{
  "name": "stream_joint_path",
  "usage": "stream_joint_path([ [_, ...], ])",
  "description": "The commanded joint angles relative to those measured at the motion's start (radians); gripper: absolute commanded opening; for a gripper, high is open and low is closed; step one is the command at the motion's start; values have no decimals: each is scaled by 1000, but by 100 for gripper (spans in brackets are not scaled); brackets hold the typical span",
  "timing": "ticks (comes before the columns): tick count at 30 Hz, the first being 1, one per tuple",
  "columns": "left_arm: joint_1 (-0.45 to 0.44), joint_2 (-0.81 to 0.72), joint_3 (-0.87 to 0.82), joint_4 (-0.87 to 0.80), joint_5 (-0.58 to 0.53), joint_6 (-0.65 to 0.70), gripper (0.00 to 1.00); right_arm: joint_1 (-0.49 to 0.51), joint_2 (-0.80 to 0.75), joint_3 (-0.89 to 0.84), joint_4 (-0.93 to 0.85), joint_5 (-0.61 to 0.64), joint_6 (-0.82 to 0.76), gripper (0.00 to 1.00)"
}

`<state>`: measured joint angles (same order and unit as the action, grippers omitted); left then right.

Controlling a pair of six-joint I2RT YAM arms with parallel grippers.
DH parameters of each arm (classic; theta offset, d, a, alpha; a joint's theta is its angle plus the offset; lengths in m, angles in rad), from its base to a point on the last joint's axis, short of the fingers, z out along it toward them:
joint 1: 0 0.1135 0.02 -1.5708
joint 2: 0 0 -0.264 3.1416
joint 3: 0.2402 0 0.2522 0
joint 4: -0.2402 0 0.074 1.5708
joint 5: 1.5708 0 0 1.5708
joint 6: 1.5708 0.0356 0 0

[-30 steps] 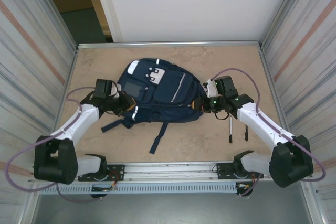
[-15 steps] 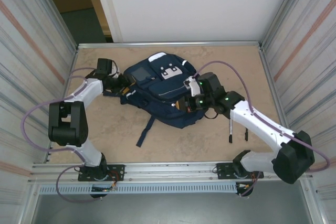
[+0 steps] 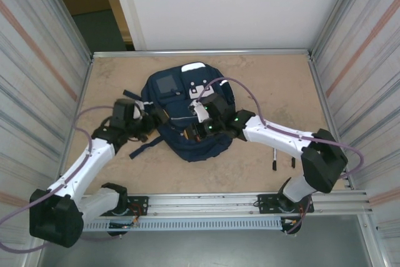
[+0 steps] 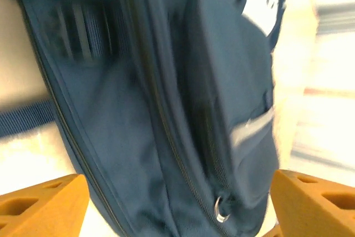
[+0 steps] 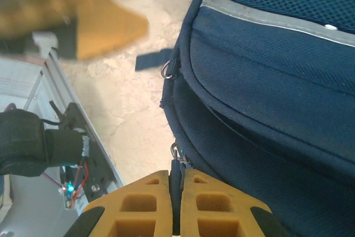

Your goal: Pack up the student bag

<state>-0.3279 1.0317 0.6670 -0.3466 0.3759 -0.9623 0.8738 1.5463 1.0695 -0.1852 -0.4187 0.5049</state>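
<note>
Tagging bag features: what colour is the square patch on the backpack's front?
Grey patch on the navy backpack; it shows best in the top view.

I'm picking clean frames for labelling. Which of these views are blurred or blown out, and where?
Left wrist: motion blur smears the backpack, and the right edge is washed out to white. Right wrist: the backpack's mesh is sharp, but an orange finger at top left is blurred. Top external: sharp and evenly lit, no glare on the backpack.
</note>
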Motion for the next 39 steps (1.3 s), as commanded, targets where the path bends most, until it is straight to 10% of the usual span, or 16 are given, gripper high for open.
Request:
stream_joint_path([
  [1,-70,-10,-62,92,-90,-168,80,37,46,60,115,-34,41,0],
  [8,-119,-1,-41,134,-297,-105,49,101,122,88,130,-46,54,0],
  [16,-109,40,-69,237,-248,-49,0,104,38,-1,93,36,32,0],
  [28,125,58,-74,165,-44,92,0,-4,-203,-274,-30,236,-84,0],
  [37,160,277,87,140,64,204,0,-14,-255,-276,22,160,-78,0],
  [39,151,335,97,178,129,159,43,4,-232,-244,61,140,-68,0],
])
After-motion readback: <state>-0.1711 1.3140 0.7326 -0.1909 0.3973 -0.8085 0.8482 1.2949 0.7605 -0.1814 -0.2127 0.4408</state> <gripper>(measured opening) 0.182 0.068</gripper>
